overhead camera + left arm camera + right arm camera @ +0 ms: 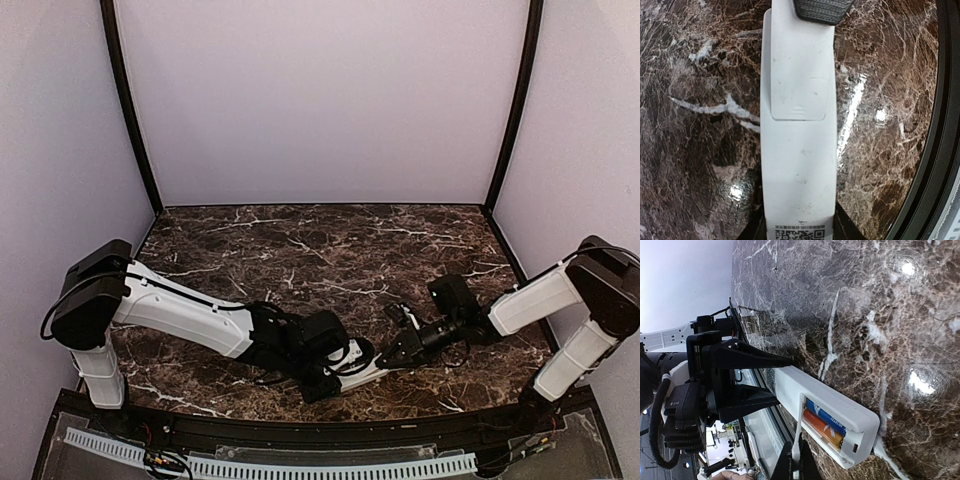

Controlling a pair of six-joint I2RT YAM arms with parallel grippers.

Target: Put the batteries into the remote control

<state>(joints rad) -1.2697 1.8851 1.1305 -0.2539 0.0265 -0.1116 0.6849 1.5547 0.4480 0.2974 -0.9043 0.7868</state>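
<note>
Batteries point(824, 426) side by side in remote point(790, 387), cover point(799, 430) seemingly slanted above them.

Bright, sharp, glare spots on table point(880, 115)

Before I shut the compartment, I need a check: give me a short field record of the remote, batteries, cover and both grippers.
remote control: back side up, over the marble table
batteries: blue and orange, side by side in the recess
battery cover: off the recess, held at a slant above it
left gripper: clamped across the remote's far end
right gripper: pinched shut on the cover
likely next move: lower the cover over the recess and press it home
</note>
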